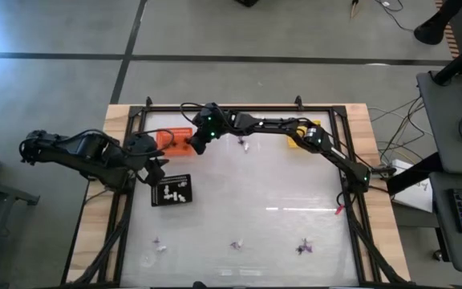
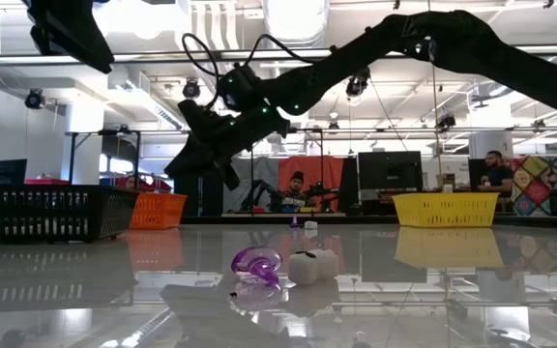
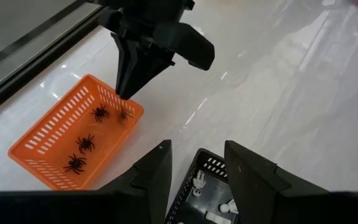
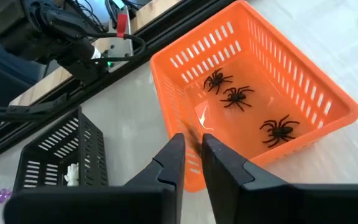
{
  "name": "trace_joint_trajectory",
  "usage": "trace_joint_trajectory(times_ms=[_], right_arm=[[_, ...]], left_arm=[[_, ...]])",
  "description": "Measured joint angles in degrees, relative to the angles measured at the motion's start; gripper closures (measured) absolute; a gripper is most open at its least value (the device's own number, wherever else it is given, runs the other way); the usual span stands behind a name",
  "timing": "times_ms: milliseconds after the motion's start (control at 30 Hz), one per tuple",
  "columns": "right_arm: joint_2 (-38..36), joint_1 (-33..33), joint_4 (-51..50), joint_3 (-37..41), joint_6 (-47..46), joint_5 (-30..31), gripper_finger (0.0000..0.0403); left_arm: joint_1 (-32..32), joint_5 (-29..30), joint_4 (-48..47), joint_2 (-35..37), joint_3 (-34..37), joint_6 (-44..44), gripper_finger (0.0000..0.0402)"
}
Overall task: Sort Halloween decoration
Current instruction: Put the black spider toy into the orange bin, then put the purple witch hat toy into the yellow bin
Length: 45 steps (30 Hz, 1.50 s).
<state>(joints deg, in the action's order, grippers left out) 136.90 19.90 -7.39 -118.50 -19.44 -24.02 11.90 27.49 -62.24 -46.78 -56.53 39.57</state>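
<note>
The right gripper [image 4: 191,155], jaws barely parted over the orange tray [image 4: 303,81] near the table's far edge, seems to be dropping a blurred black spider [image 4: 191,134] among its kind.

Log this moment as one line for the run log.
right gripper: over orange tray, releasing a black spider | left gripper: open above black tray
</note>
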Motion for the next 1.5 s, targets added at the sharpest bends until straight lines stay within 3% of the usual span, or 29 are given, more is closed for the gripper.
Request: trace_joint_trajectory(times_ms=[333, 667, 800, 1100, 1233, 1500], right_arm=[[-1.36, 0.4, -4.5, -0.02, 0.2, -0.01, 0.0319], [-4.2, 1.1, -40.38, -11.39, 15.23, 2.43, 0.0324], [-4.4, 0.95, -48.2, -14.79, 18.85, 8.96, 0.0321], [-5.52, 0.98, -65.77, -15.57, 19.31, 10.09, 0.0321], [-5.55, 1.7, -65.57, -14.87, 18.42, 11.16, 0.0317], [-5.55, 6.82, -58.67, -10.61, 7.77, 11.2, 0.0316]], left_arm=[[0.0, -0.02, 0.13, 0.0, 0.0, 0.0, 0.0271], [0.0, -0.11, 0.13, 0.0, -0.02, -0.08, 0.0271], [0.0, -0.13, 0.2, -0.04, -0.02, -2.05, 0.0271], [0.0, -4.33, 0.5, 0.0, -0.02, -5.82, 0.0271], [0.0, -4.57, 0.87, 0.0, -0.02, -7.7, 0.0271], [0.02, -6.1, 3.1, 0.0, -0.02, -9.07, 0.0271]])
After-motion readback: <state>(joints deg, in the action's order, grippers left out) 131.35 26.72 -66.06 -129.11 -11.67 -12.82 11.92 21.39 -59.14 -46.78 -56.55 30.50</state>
